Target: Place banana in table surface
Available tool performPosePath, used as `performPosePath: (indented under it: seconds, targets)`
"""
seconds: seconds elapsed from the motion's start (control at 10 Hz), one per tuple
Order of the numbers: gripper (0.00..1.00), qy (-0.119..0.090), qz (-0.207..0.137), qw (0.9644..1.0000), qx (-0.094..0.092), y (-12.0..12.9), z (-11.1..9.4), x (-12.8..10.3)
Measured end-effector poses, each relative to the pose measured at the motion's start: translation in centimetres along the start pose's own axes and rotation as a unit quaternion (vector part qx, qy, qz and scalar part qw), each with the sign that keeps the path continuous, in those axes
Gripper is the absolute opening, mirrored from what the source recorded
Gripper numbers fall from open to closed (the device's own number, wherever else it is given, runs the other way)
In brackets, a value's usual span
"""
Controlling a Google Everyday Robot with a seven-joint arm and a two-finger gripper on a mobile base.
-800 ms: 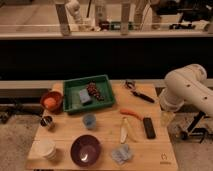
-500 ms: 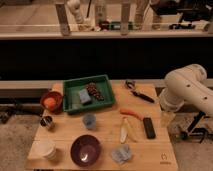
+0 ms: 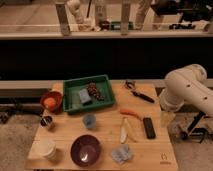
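Banana [image 3: 124, 131] lay flat on the wooden surface [image 3: 65, 131], in the lower middle of the frame, pale and slightly curved. Just to its right was a black remote [image 3: 148, 127], not touching it, and above it lay a thin orange piece [image 3: 129, 113]. A white arm [image 3: 186, 92] stood at the right side of the frame, beside the surface. Under it the claw [image 3: 168, 118] hung near the right edge of the surface, well apart from the banana. Its jaws were open and it held nothing. A green tray [image 3: 72, 89] sat in the upper left part of the surface, with a red bowl [image 3: 51, 101] just left of it. A purple bowl [image 3: 85, 150] and a white cup [image 3: 47, 148] stood near the lower edge.
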Motion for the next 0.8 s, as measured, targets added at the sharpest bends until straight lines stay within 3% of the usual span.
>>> performPosePath:
  seconds: [0.5,0.8]
  targets:
    - [0.8,0.0,0.0,1.0,0.0,0.0,0.0,0.0]
    - [0.8,0.011,-0.051,0.9986,-0.005,0.8,1.3,-3.0]
